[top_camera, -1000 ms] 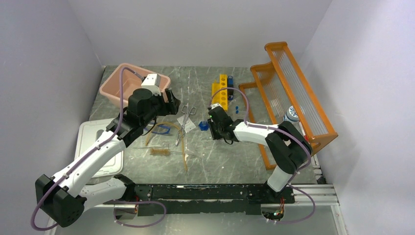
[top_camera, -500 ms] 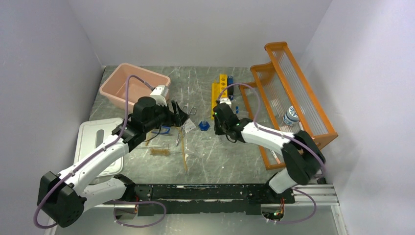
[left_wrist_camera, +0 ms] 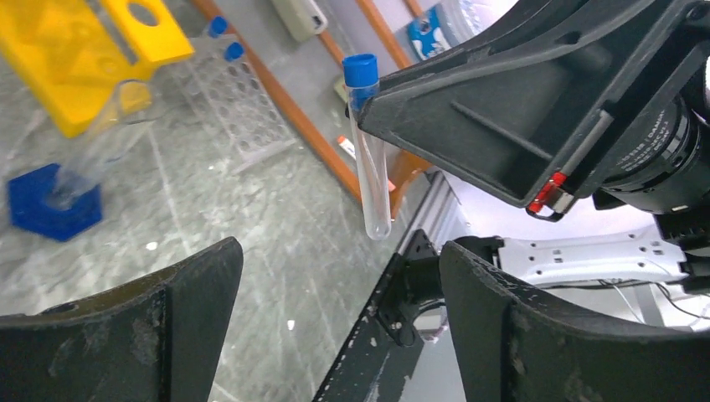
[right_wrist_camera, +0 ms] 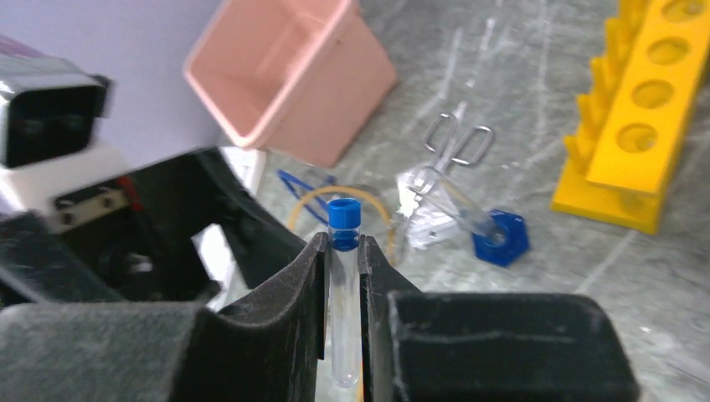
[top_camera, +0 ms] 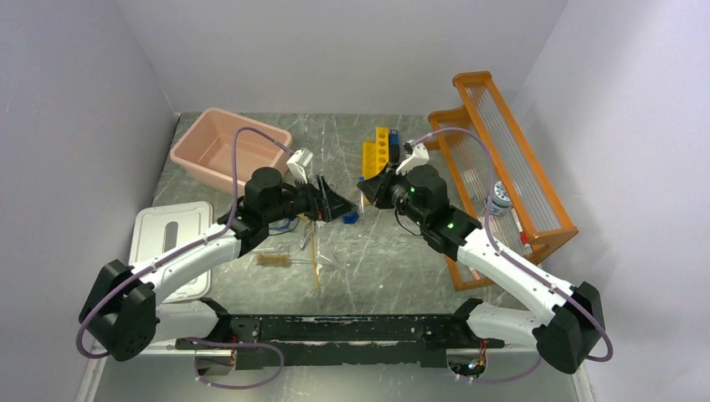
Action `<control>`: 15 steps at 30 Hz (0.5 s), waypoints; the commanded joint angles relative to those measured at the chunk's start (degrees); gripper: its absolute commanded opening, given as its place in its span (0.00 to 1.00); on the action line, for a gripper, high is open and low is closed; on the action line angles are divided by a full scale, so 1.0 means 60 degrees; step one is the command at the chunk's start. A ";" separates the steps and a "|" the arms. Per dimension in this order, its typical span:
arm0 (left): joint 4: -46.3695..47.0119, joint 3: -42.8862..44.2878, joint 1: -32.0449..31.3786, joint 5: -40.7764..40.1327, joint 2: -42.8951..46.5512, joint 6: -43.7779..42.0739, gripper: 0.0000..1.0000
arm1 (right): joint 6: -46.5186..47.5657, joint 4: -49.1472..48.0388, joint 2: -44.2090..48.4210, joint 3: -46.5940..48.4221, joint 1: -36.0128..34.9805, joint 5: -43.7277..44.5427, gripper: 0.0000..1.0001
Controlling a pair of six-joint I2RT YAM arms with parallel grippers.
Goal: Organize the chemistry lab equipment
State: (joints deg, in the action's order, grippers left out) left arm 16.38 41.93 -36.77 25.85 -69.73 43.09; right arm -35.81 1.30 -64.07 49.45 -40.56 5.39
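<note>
A clear glass tube (right_wrist_camera: 342,289) with a blue cap (right_wrist_camera: 343,219) stands upright between the fingers of my right gripper (right_wrist_camera: 342,244), which is shut on it above the middle of the table. From the left wrist view the same tube (left_wrist_camera: 373,163) hangs from that gripper's tip. My left gripper (left_wrist_camera: 335,268) is open and empty, pointing at the tube from a short way off (top_camera: 339,205). Scissors (right_wrist_camera: 456,142), a clear packet (right_wrist_camera: 423,219), a blue hex-based tube (right_wrist_camera: 501,239), amber tubing (top_camera: 316,260), a brush (top_camera: 275,260) and blue goggles (top_camera: 285,224) lie on the table.
A yellow tube rack (top_camera: 378,155) stands behind the grippers. The pink tub (top_camera: 226,146) sits at the back left, its white lid (top_camera: 167,243) near the left edge. The orange shelf rack (top_camera: 502,167) fills the right side.
My right gripper closed on the tube and lifted it away from the table. My left gripper swung right from the pink tub to face it and opened wider.
</note>
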 commanded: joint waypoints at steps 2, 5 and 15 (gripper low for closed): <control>0.1875 -0.0070 -0.0372 0.0712 -0.0486 0.0936 0.82 | -0.0956 -0.0936 0.0336 -0.0134 0.0036 -0.0841 0.18; 0.2147 0.0111 -0.0492 0.0740 -0.0808 0.1274 0.67 | -0.0961 -0.0976 0.0323 -0.0118 0.0036 -0.1114 0.18; 0.1857 0.0493 -0.0785 0.0547 -0.1169 0.0943 0.15 | -0.0823 -0.0620 0.0526 -0.0184 0.0065 -0.1105 0.18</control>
State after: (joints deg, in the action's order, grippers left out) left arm 26.83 42.76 -41.06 29.17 -76.84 51.33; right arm -41.04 -2.50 -62.70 48.14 -40.38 -0.60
